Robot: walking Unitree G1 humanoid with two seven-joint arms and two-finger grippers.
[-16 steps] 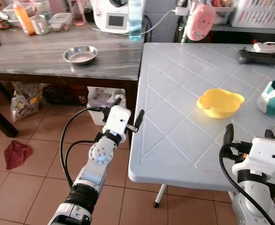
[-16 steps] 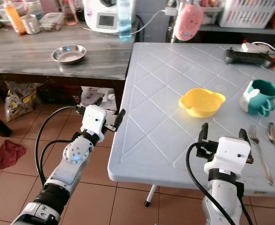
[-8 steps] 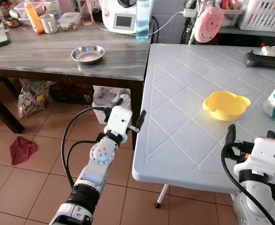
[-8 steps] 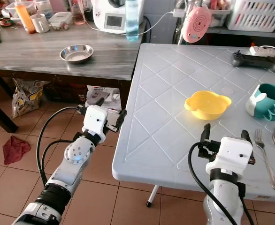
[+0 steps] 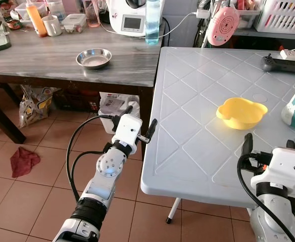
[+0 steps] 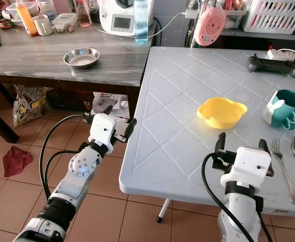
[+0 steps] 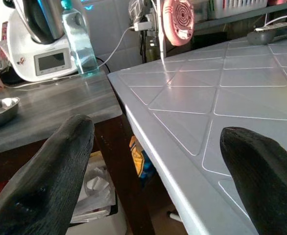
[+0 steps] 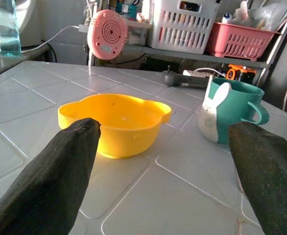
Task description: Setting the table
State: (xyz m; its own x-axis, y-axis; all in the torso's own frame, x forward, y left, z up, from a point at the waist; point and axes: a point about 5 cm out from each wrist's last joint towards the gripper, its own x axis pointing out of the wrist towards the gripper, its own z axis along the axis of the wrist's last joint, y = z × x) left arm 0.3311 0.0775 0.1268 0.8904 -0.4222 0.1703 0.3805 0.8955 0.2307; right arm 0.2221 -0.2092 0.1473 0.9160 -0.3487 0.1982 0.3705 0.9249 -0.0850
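Right hand released, empty, over white worktop near edge; yellow bowl just ahead, teal cup ahead-right, fork beside; left hand released off worktop corner.

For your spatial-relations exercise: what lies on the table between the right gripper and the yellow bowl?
Nothing: bare grey table separates the right gripper, jaws open, from the yellow bowl, as the right wrist view shows.
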